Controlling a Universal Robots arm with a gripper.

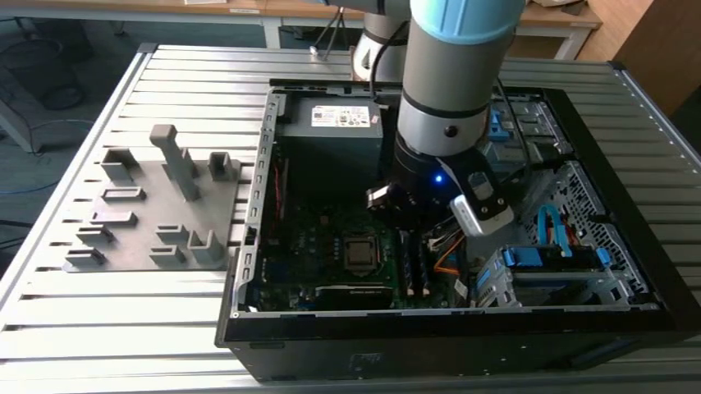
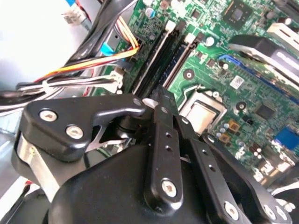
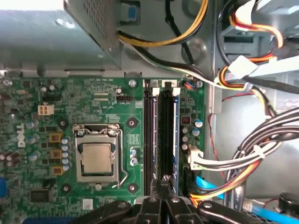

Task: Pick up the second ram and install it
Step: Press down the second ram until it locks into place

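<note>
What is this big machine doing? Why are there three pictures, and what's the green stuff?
It is a robot arm reaching into an open computer case that lies on a metal table. One picture is taken from off the arm and shows the whole scene. The other two come from cameras riding near the arm's wrist, so they look from close up. The green stuff is the computer's main board, with a shiny square chip and coloured wires nearby. The arm's pincer sits at the long dark memory slots. Whether it grips a memory stick, I cannot tell. At the exterior view's left stand grey holder blocks.
</note>
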